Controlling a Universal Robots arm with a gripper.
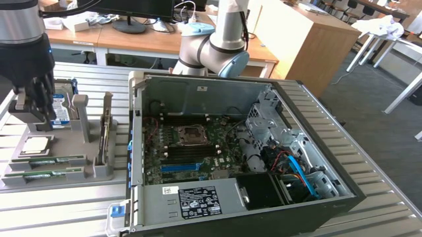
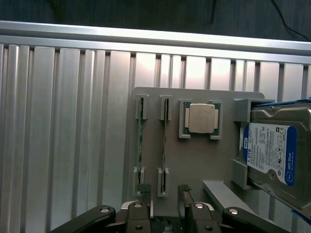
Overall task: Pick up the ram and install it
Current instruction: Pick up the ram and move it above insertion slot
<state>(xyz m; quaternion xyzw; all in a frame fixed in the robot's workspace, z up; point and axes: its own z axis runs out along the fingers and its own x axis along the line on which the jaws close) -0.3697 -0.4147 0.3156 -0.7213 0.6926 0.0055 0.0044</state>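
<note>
The gripper [image 1: 38, 123] hangs over the gray tray [image 1: 66, 185], its two fingers [image 2: 144, 201] standing part open with nothing held between them. In the wrist view the fingers sit either side of one end of the ram [image 2: 164, 145]. Whether they touch it cannot be told, and in the exterior view the gripper looks clear above the tray.

The ram [image 1: 47, 160] stands on its long edge in two slotted holders on the tray. It is the second stick in from the tray's outer edge. A second stick [image 1: 43, 174] [image 2: 140, 141] lies parallel just beside it, nearest that edge. On the ram's other side, near it, the processor [image 1: 36, 144] [image 2: 200, 118] lies flat in a square seat. Beyond that, at the tray's far end, the hard drive [image 1: 63, 106] [image 2: 272, 150] stands on edge between gray posts. A card [image 1: 105, 133] stands upright along the tray's edge nearest the case.

The tray rests on a ribbed metal table [image 1: 59, 212] [image 2: 63, 121]. Just beside it, to the exterior view's right, stands the open computer case [image 1: 316, 217], with the motherboard [image 1: 191, 148] in view. The ram is well apart from the motherboard.
</note>
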